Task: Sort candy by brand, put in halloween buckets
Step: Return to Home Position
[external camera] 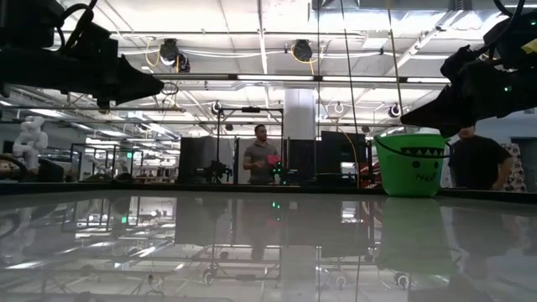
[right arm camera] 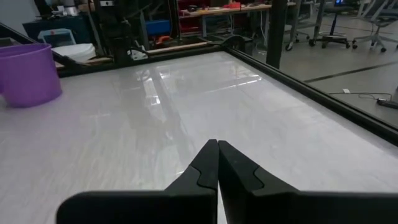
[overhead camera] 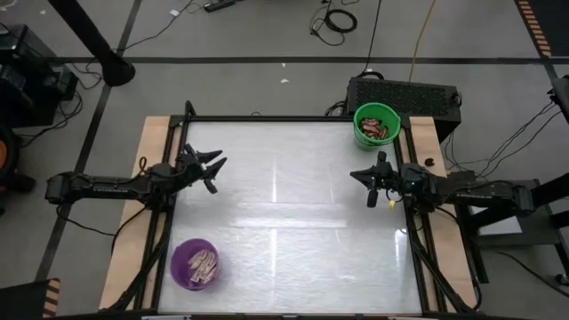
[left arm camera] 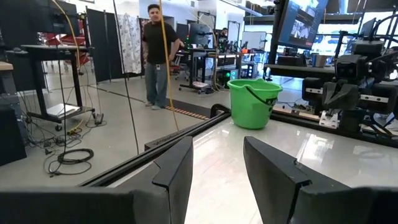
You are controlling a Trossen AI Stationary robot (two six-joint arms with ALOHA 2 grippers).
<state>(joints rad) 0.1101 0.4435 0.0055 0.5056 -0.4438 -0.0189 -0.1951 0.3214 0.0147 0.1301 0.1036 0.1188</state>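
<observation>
Left gripper hung over the left side of the table. Its two fingers stood apart with nothing between them. It pointed across toward the other arm. Off to its side, in the corner by the left arm, sat the purple bucket with pale candy piled inside. That bucket was much closer to the left arm than to the right one.

I could see no candy lying loose on the white top between the arms.

Over on the right side hung the right gripper. Its two fingers were pressed tight together and held nothing. It pointed back toward the left arm. Near it, in the corner by the right arm, sat the green bucket with dark red-brown candy inside.

So each kind was in its own bucket, and each bucket was by its own arm. To my eye the sorting looked done. I think each arm only needed to pull back to its own edge, away from the middle. Neither bucket seemed to stand in that path.
</observation>
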